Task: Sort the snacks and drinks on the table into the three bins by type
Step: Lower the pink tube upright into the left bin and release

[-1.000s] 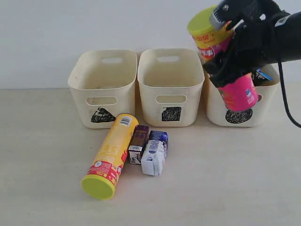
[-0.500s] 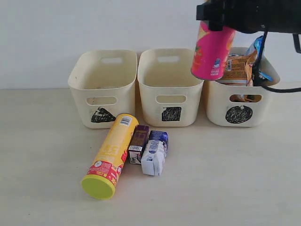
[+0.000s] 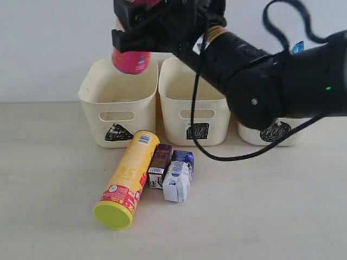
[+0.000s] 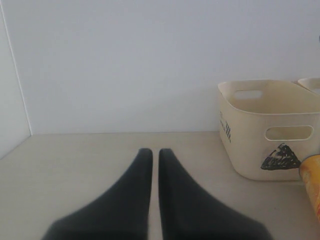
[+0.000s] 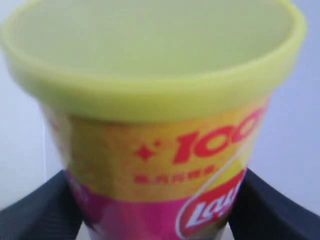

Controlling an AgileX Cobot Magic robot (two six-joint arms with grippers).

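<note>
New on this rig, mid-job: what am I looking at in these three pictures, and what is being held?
These are two robot arms with pincer grippers. The wide picture sees the scene from outside; the other two come from a camera on each wrist. The right gripper, reaching across, holds the magenta yellow-lidded chip canister above the cream triangle-marked plastic bin. The left gripper is closed and empty. On the pale beige table lie a yellow chip canister and two small drink cartons.

we see a plain pale wall (image 3: 49,38) filling the exterior view from nine o'clock over twelve to three, flat grey-white and evenly lit. in the left wrist view we find a white side panel (image 4: 9,90) meeting that wall at a straight vertical seam.
</note>
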